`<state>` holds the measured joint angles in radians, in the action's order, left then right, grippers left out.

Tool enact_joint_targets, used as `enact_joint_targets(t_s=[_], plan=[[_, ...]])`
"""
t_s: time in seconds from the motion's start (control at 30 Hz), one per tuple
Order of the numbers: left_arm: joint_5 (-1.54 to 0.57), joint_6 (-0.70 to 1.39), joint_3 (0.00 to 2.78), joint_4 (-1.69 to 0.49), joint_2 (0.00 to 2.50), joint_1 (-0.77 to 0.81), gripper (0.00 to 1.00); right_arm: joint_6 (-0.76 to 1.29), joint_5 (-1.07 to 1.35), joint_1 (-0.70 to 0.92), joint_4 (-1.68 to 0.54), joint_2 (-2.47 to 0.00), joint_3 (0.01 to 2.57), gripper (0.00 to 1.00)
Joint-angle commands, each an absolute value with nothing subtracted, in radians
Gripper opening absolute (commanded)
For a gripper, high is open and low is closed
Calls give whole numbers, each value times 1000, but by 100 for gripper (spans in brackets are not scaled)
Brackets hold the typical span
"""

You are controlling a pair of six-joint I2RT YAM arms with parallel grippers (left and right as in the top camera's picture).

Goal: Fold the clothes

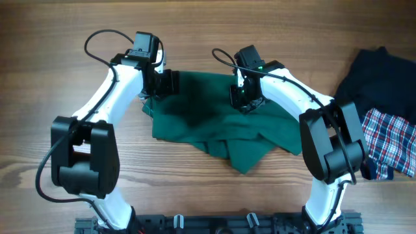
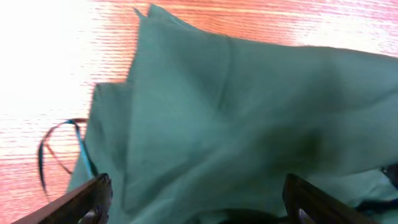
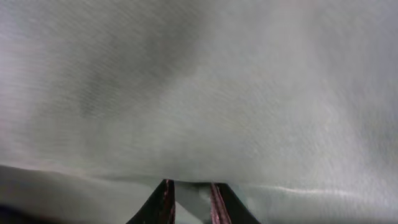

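From overhead, the green garment (image 1: 214,127) lies crumpled in the middle of the table (image 1: 39,97), between the two arms. Its far edge is fairly straight and its near edge is bunched into overlapping folds. The left gripper (image 1: 166,83) sits at the garment's far left corner, and its own black body hides its fingertips. The right gripper (image 1: 247,101) is low over the far middle of the cloth, and its fingertips are hidden in the same way. At the right edge of the table a dark navy garment (image 1: 377,75) lies heaped, partly cut off by the frame. A plaid cloth (image 1: 393,143) lies against its near side.

In the left wrist view, the left gripper (image 2: 198,183) has its jaws wide apart, one finger in each lower corner, with nothing between them but the green garment (image 2: 249,112) spread below. The picture is soft. A thin dark loop (image 2: 59,149) lies on the table (image 2: 50,56) just left of the cloth. What it belongs to is unclear.

In the right wrist view, the green garment (image 3: 199,93) fills the frame, washed out to a pale grey. The right gripper (image 3: 189,186) shows only its fingertips at the bottom edge, with a narrow gap between them and cloth showing in it. Whether they pinch the fabric cannot be told.
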<state>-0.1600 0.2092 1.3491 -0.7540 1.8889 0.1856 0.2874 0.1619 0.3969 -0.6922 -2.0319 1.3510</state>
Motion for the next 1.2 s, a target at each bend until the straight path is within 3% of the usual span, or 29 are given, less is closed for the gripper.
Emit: enact_joint_targets(t_s=[0.0, 0.17, 0.27, 0.33, 0.37, 0.4, 0.43, 0.47, 0.73, 1.17], plan=[[-130, 192, 1345, -751, 1900, 141, 88, 217, 202, 390, -646, -2055, 1367, 22], [-130, 191, 1345, -747, 1900, 107, 89, 181, 225, 372, -583, -2056, 1368, 24], [-130, 191, 1345, -752, 1900, 104, 89, 188, 302, 357, -614, -2051, 1399, 11], [-130, 186, 1345, -756, 1901, 104, 89, 213, 308, 352, -646, -2038, 1435, 14], [-130, 186, 1345, -755, 1902, 103, 92, 213, 307, 349, -675, -2030, 1457, 24], [-130, 171, 1345, -754, 1903, 99, 93, 212, 307, 341, -727, -2021, 1494, 46], [-130, 152, 1345, -755, 1905, 91, 98, 210, 307, 330, -789, -2015, 1535, 89], [-136, 142, 1345, -755, 1909, 78, 99, 210, 308, 319, -838, -2011, 1568, 99], [-321, 49, 1345, -770, 1982, -13, 93, 212, 315, 222, -1078, -1894, 1683, 100], [-439, 3, 1345, -808, 2057, -9, 98, 182, 315, 47, -1155, -1565, 1683, 100]])
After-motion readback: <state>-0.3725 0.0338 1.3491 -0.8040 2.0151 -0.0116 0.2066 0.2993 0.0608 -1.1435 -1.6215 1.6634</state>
